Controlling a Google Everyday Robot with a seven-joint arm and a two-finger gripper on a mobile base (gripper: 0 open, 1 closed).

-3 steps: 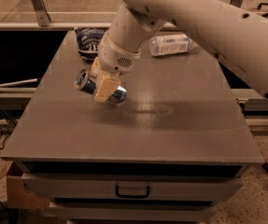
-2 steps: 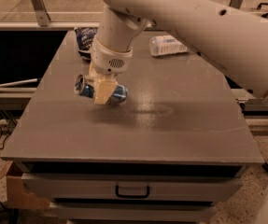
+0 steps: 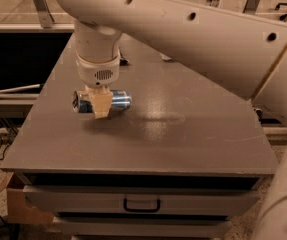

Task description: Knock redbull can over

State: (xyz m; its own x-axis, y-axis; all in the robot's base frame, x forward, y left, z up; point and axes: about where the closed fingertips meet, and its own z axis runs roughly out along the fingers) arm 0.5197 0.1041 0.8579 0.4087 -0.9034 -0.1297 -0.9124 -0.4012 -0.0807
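The redbull can (image 3: 120, 101) lies on its side, blue and silver, at the left of the grey table top (image 3: 183, 134), its silver end (image 3: 78, 103) pointing left. My gripper (image 3: 101, 105) comes straight down from the white wrist (image 3: 98, 59) and sits across the can's middle. One tan finger (image 3: 102, 104) covers the front of the can, and the can runs between the fingers, so the gripper is shut on it. A shadow lies on the table just under the can. I cannot tell whether the can rests on the table or hangs just above it.
My big white arm (image 3: 198, 39) fills the upper right and hides the back of the table. A dark scrap (image 3: 124, 61) shows behind the wrist. A drawer with a handle (image 3: 141, 204) is under the table front. A cardboard box (image 3: 15, 204) stands at the lower left.
The can has turned from tilted to nearly level across the view, still at the gripper. The arm now fills far more of the view and hides the snack bag and bottle at the back.
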